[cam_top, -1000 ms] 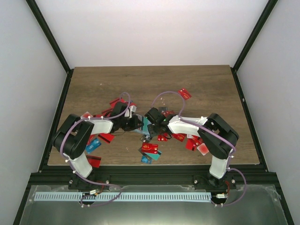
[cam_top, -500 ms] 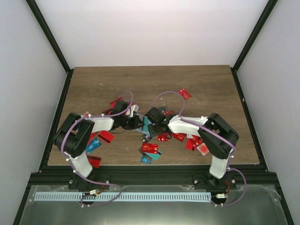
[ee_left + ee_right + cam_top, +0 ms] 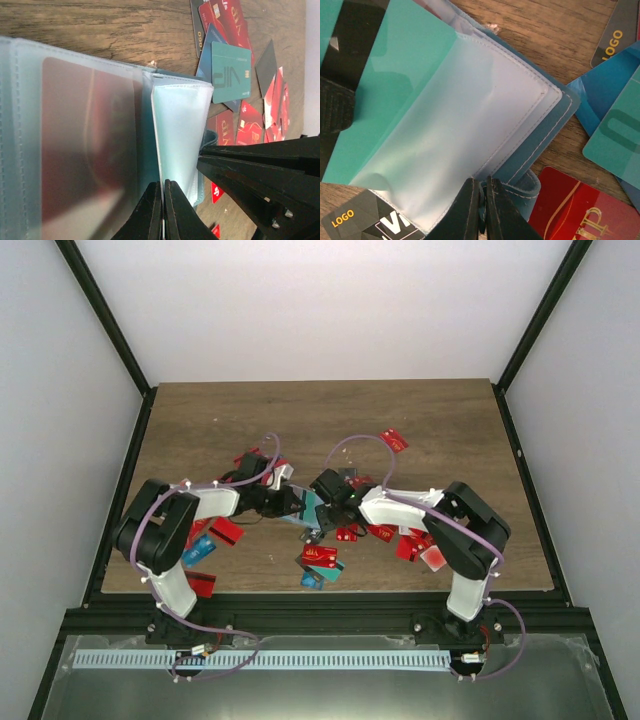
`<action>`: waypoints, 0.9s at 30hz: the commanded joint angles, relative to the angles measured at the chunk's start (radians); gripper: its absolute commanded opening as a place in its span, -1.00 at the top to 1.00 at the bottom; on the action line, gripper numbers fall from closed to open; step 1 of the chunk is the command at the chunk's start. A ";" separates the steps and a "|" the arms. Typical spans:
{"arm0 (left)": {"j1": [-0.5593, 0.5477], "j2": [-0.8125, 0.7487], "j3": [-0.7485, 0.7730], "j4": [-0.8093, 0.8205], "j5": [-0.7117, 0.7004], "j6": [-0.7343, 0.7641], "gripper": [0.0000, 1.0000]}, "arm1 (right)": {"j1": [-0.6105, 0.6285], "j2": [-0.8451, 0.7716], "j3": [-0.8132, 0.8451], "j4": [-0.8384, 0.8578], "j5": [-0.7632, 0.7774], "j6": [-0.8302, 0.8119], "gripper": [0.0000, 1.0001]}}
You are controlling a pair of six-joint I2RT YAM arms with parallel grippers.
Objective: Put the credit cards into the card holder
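The card holder (image 3: 309,510) lies open mid-table between your arms, with loose credit cards (image 3: 320,556) scattered around it. Your left gripper (image 3: 163,197) has its jaws pressed together on one of the holder's clear sleeves (image 3: 177,130), and your right gripper on its blue-grey cover. The sleeves look thin, floppy and slick, so pinch near the stitched edge. The cards look light and stiff, so take them by a short edge.

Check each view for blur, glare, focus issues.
Top external: even, diffuse light, no glare, cards tiny. Left wrist: card holder sleeve up close is blurred, teal VIP card sharp. Right wrist: sharp stitching, mild sheen on the clear sleeve.
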 commanded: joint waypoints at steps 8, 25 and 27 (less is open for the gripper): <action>0.018 0.083 -0.025 0.086 0.174 -0.067 0.92 | -0.018 0.016 -0.066 -0.021 0.000 -0.024 0.99; 0.011 0.108 0.002 0.036 0.101 -0.024 0.92 | -0.245 -0.123 -0.044 0.038 -0.277 -0.037 0.38; 0.010 0.106 0.000 0.032 0.099 -0.022 0.92 | -0.250 -0.087 -0.036 0.044 -0.278 -0.036 0.45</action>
